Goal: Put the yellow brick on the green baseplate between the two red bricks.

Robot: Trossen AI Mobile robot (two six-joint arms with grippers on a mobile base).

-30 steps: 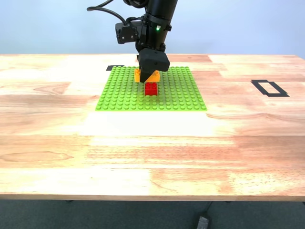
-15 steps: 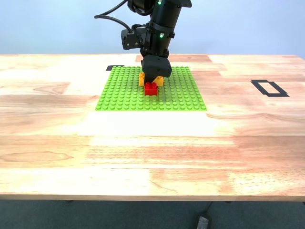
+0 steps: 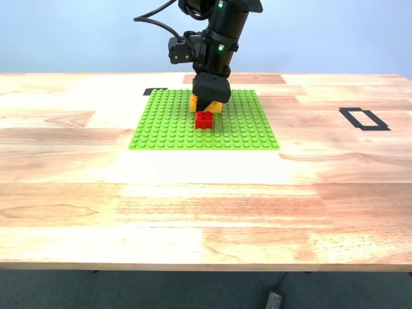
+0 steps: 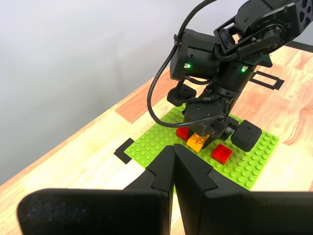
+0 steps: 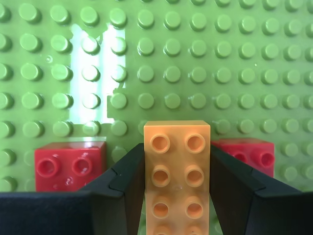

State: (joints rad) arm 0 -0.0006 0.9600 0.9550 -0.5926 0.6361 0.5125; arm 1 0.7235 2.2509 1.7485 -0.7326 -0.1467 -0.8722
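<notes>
Pinching the yellow brick by its long sides, my second gripper holds it over the green baseplate, in the gap between the two red bricks. It looks light, stiff and slick. Room either side is slim. My first gripper is pressed together, well apart.

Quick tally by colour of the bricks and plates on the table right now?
Yellow brick: 1, held in my second pincer
Red bricks: 2, one on each side of the yellow brick
Green baseplate: 1
Total: 4
</notes>
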